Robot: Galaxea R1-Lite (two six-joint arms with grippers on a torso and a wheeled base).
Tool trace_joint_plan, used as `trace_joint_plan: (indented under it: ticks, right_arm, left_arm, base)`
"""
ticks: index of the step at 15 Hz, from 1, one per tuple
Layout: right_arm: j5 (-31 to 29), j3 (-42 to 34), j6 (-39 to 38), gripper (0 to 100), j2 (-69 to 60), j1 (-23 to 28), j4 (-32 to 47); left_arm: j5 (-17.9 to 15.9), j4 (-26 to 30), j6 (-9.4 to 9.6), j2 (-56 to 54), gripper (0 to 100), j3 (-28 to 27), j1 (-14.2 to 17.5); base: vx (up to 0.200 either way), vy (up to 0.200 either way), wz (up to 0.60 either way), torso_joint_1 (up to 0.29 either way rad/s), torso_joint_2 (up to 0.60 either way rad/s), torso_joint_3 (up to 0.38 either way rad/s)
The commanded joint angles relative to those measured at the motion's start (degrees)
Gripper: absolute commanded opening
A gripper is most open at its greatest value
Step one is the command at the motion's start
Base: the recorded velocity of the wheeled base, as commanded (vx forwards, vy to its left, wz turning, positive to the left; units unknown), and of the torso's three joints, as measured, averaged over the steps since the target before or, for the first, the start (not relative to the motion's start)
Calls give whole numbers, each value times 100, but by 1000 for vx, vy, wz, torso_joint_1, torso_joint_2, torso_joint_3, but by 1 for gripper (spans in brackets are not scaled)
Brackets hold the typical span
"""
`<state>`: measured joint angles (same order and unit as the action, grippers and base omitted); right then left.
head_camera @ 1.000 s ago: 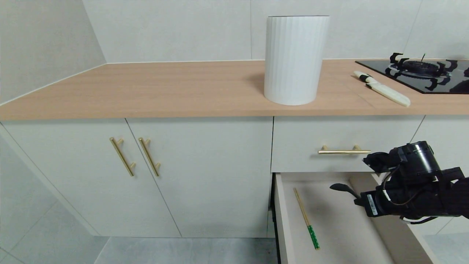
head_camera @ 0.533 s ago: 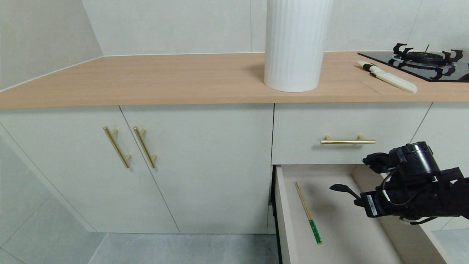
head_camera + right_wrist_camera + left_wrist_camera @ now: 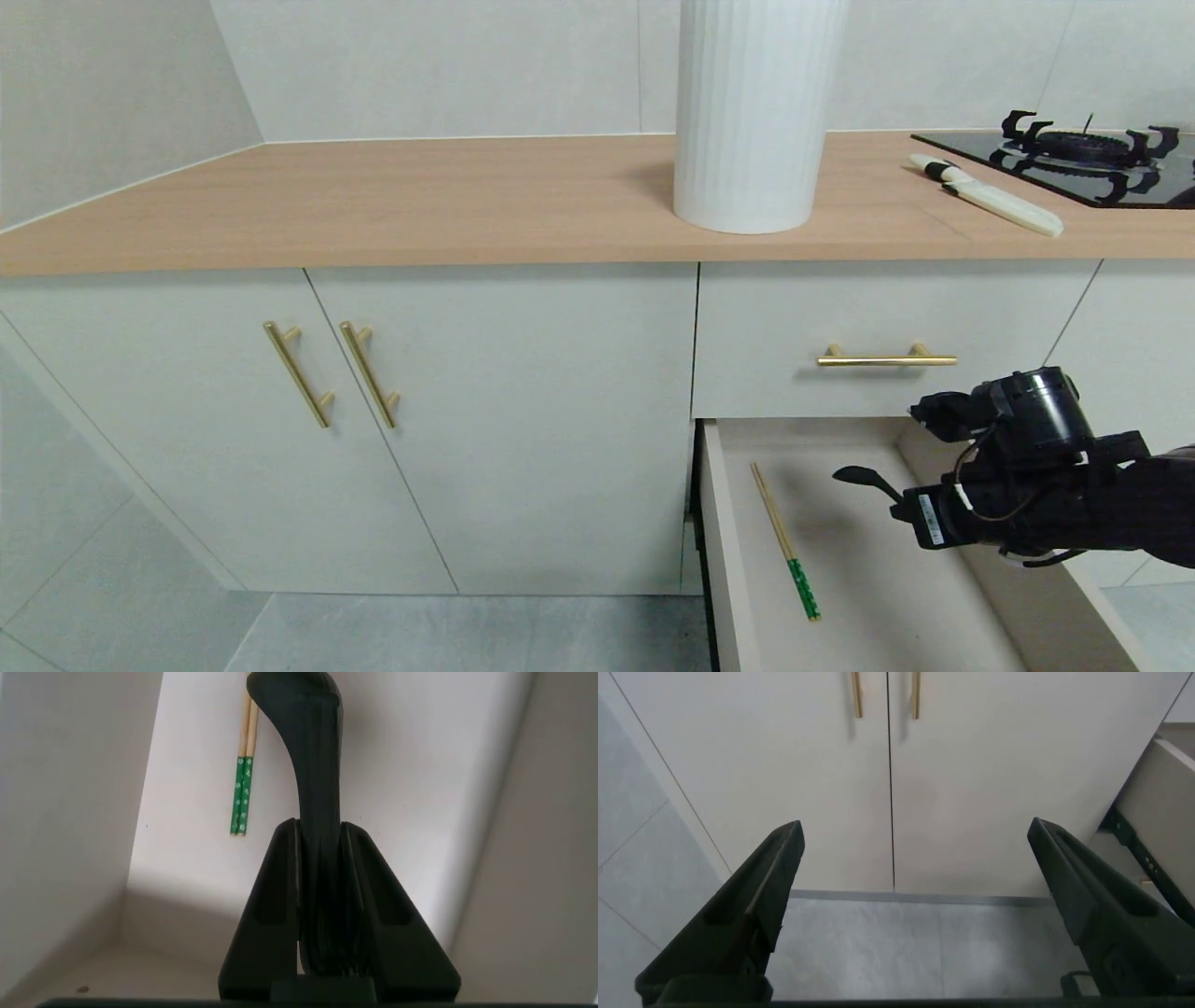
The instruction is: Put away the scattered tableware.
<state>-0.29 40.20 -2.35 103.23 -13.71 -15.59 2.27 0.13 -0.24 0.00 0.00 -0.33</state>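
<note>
My right gripper (image 3: 904,510) hangs over the open drawer (image 3: 723,551) at the lower right, shut on the handle of a black spoon (image 3: 863,477). The spoon's bowl sticks out ahead of the fingers, above the drawer floor. In the right wrist view the black spoon (image 3: 305,737) stands clamped in the right gripper (image 3: 319,840). A pair of wooden chopsticks with green ends (image 3: 784,555) lies flat in the drawer, left of the spoon; these chopsticks (image 3: 242,779) lie apart from the spoon's tip. A white knife (image 3: 988,206) rests on the counter. My left gripper (image 3: 915,849) is open, facing the cabinet doors.
A tall white ribbed cylinder (image 3: 752,112) stands on the wooden counter (image 3: 420,205). A black gas hob (image 3: 1088,159) sits at the far right. Above the open drawer is a shut drawer with a brass handle (image 3: 887,359). Two cabinet doors with brass handles (image 3: 331,373) are at left.
The head camera shifted, moving the counter upward in the picture. My right gripper with the spoon has drifted slightly left over the drawer.
</note>
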Motion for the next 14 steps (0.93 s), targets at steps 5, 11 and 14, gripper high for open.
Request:
trace_joint_plan:
  ticks: [5, 11, 14]
  right_arm:
    - [-1272, -92, -143, 0, 1560, -527, -1148]
    - [-1957, -144, -301, 0, 2817, -553, -2827]
    - [-1957, -118, -327, 0, 2861, -553, -2835]
  left_arm:
    - [2, -5, -2, 0, 100, 0, -2]
    - [2, -5, -2, 0, 100, 0, -2]
    - [2, -5, -2, 0, 100, 0, 7]
  base:
    - [0, 0, 0, 0, 0, 0]
    - [0, 0, 0, 0, 0, 0]
    - [0, 0, 0, 0, 0, 0]
